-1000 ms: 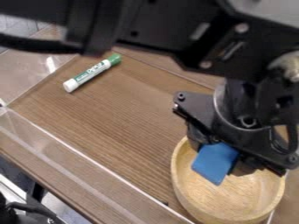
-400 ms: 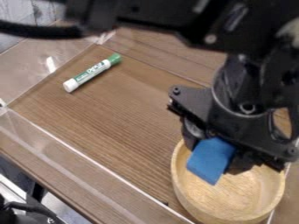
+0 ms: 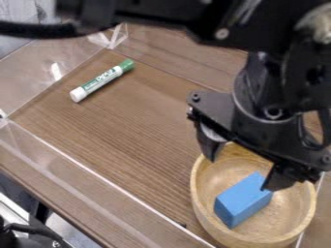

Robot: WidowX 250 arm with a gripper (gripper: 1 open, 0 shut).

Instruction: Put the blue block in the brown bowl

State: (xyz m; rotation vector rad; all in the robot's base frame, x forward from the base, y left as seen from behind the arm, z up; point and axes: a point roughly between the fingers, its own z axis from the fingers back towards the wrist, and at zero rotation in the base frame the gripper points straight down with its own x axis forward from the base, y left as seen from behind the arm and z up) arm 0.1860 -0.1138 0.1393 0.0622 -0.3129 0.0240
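A: How do the jaws stand?

B: The black gripper (image 3: 246, 163) has its jaws spread wide, holding nothing, just above the rim of the large round light-brown wooden bowl (image 3: 207, 199).

A: And the small bright-blue rectangular block (image 3: 243, 202)?

B: It lies inside that bowl, clear of the jaws, toward five o'clock from them, resting tilted on the bowl's floor.

A: Anything else on the brown wood-grain desk (image 3: 130, 136)?

B: A white marker with a green cap (image 3: 103, 80) lies well apart, at about ten o'clock from the bowl, cap end pointing up-right.
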